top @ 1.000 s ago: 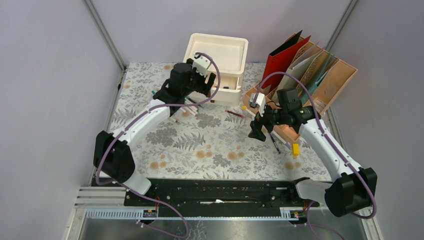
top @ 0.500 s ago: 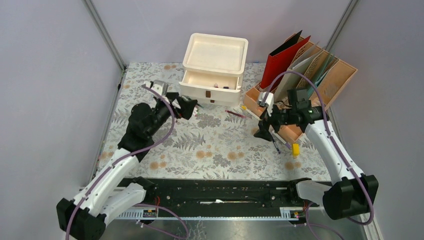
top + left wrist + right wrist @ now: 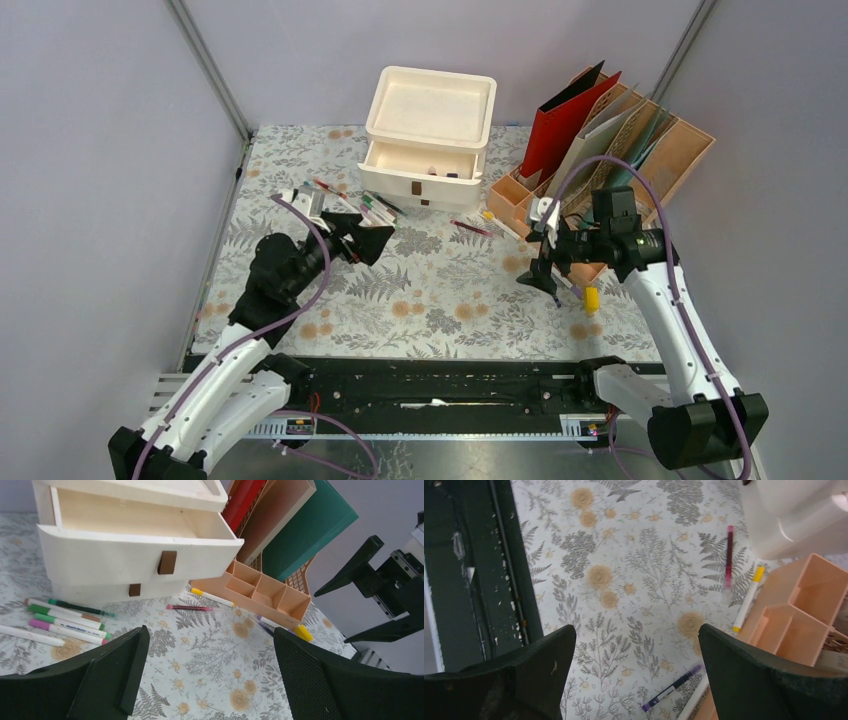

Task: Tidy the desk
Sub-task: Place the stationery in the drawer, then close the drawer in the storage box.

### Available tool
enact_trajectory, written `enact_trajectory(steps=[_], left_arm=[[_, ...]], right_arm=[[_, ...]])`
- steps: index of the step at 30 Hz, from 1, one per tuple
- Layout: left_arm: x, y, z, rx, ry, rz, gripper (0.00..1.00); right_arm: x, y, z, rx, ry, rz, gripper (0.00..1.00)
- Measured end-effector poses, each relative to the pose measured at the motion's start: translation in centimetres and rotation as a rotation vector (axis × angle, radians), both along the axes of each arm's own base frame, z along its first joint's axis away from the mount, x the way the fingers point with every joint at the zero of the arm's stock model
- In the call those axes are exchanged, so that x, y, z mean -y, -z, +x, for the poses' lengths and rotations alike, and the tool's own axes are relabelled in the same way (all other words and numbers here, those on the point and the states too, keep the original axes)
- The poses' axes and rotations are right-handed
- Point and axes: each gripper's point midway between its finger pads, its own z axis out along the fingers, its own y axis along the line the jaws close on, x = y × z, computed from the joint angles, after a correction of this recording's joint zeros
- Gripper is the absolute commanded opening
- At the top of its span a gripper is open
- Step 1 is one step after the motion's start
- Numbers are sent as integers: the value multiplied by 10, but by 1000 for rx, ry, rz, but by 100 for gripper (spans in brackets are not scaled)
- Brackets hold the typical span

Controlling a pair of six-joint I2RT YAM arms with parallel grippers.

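Since one second ago the left arm has pulled back from the drawer box (image 3: pixel 425 150). The left pincer (image 3: pixel 372 238) now hangs over the tabletop (image 3: pixel 430 295), and the right pincer (image 3: pixel 538 275) has moved a little toward the near edge. Both pincers are spread wide with nothing between the fingers.

The tabletop lies under both arms. Its longer side seems to run left to right in front of the bases, with the drawer box at the far edge.

For the next move I look at the markers (image 3: pixel 65 620). They lie side by side just ahead and to the left of the left pincer, between it and the drawer box. Their long axes run diagonally to the drawer front, so I judge the left arm nearer. A pink pen (image 3: pixel 470 228) lies between the two pincers, along that front.
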Motion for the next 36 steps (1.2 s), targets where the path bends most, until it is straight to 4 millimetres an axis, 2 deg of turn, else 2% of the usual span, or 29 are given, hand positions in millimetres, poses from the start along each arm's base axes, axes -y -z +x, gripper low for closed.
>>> enact_trajectory(steps=[5,9,19,23,29,33,36], left_arm=[[11,11,1,-62,39,-66,99],[18,10,3,-81,65,-137,99],[31,19,12,-96,104,-179,99],[33,27,19,-114,99,-168,99],[31,31,26,-90,72,-180,99],[29,31,27,-60,63,-162,99],[26,32,30,-43,43,-136,99]], right_arm=[[-4,9,-29,30,-92,29,100],[-8,10,-35,29,-119,56,100],[-13,11,-21,-47,-113,76,100],[-14,-1,-10,-34,-146,56,100],[-19,-35,19,15,-231,18,100],[-22,-44,24,15,-281,2,100],[-24,-43,30,-2,-296,-3,100]])
